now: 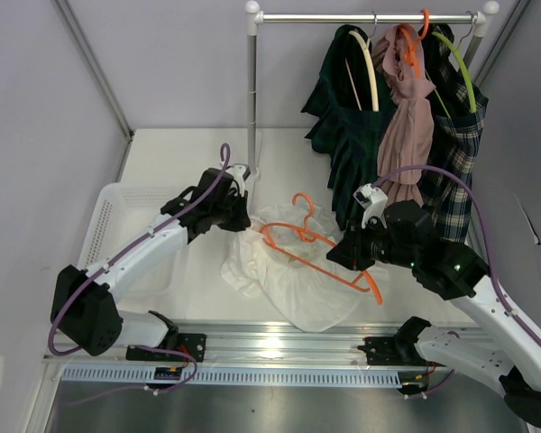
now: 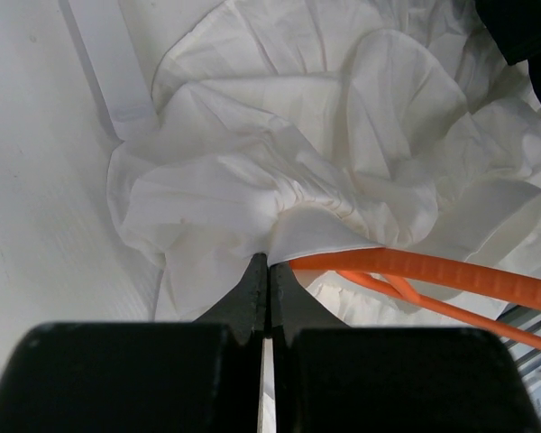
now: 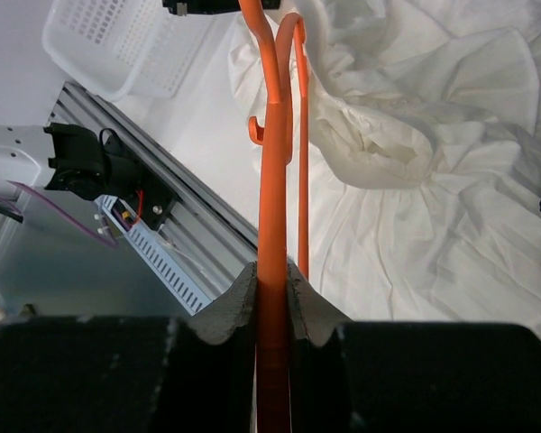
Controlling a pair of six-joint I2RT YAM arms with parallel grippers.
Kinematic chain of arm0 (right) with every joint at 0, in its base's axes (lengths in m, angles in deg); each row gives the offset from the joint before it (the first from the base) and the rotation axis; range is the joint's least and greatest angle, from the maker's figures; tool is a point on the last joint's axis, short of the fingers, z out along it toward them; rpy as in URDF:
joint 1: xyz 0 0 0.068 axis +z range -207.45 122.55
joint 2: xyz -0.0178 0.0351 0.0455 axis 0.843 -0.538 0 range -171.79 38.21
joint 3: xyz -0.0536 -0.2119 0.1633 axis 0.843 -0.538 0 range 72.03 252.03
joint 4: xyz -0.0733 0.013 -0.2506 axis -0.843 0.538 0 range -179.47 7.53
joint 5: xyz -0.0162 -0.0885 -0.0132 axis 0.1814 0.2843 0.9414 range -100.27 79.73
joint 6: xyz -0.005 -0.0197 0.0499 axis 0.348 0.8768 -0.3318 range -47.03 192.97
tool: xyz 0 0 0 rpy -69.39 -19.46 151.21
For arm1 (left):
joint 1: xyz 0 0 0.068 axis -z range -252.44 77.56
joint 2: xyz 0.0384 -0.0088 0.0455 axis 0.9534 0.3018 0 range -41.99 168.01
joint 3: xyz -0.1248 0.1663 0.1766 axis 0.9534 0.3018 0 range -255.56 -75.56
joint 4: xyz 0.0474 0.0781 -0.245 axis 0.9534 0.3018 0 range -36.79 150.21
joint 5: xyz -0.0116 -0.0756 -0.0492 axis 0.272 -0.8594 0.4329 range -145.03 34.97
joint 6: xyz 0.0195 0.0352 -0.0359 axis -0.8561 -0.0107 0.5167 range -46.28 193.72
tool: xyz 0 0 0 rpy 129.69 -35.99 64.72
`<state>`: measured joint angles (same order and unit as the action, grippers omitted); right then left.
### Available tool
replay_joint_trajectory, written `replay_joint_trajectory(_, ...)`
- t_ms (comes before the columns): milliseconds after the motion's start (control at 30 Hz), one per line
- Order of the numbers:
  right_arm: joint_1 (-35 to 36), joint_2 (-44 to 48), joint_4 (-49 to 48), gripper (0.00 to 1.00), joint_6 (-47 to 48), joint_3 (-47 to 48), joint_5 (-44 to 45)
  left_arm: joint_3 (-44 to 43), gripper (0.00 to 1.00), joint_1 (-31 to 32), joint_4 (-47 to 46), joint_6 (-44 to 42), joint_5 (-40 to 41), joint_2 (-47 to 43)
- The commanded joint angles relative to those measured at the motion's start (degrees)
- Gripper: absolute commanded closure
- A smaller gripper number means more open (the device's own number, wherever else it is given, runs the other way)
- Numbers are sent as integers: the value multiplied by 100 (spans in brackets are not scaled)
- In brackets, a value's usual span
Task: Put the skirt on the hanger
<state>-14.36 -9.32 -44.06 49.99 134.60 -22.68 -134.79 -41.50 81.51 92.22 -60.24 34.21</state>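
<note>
At the left of the top view, a white basket sits on the worktop. Right of it, the left gripper has its jaws pressed together on a gathered fold of the white skirt, which lies crumpled at the centre of the frame. The orange hanger is held up above the worktop, its left end at the skirt's waist, hook toward the top. At centre right, the right gripper clamps the hanger's bar between narrow jaws.
</note>
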Motion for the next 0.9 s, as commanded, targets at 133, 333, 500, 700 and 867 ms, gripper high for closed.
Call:
replay_joint_trajectory(133, 33, -90, 205, 100, 400, 492, 203, -485, 100, -44, 378, -496, -24, -18)
replay_joint_trajectory(333, 15, -222, 399, 100, 479, 678, 397, -485, 100, 8, 484, -655, 46, 17)
replay_joint_trajectory(500, 6, -239, 337, 100, 400, 819, 212, -424, 100, 88, 511, -708, 135, 96)
replay_joint_trajectory(700, 15, -292, 153, 100, 356, 600, -16, -485, 100, 193, 493, -690, 126, 26)
replay_joint_trajectory(867, 59, -336, -93, 100, 312, 380, -324, -687, 100, 193, 519, -673, 3, 26)
